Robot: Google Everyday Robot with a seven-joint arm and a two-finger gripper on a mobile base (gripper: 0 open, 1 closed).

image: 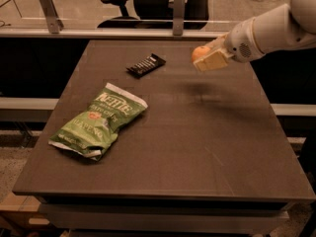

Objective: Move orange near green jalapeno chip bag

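Note:
The orange [199,52] is a small round fruit held in my gripper [206,58] above the table's far right part, clear of the surface, with its shadow below it. The gripper's pale fingers [213,61] are closed around the orange. The green jalapeno chip bag [100,121] lies crinkled on the table's left side, white "Kettle" lettering up, well to the left of and nearer than the gripper.
A small black snack bar [146,65] lies on the far middle of the dark table [207,147]. A glass partition with metal posts [178,10] and an office chair [118,6] stand behind the table. My white arm [276,31] reaches in from the right.

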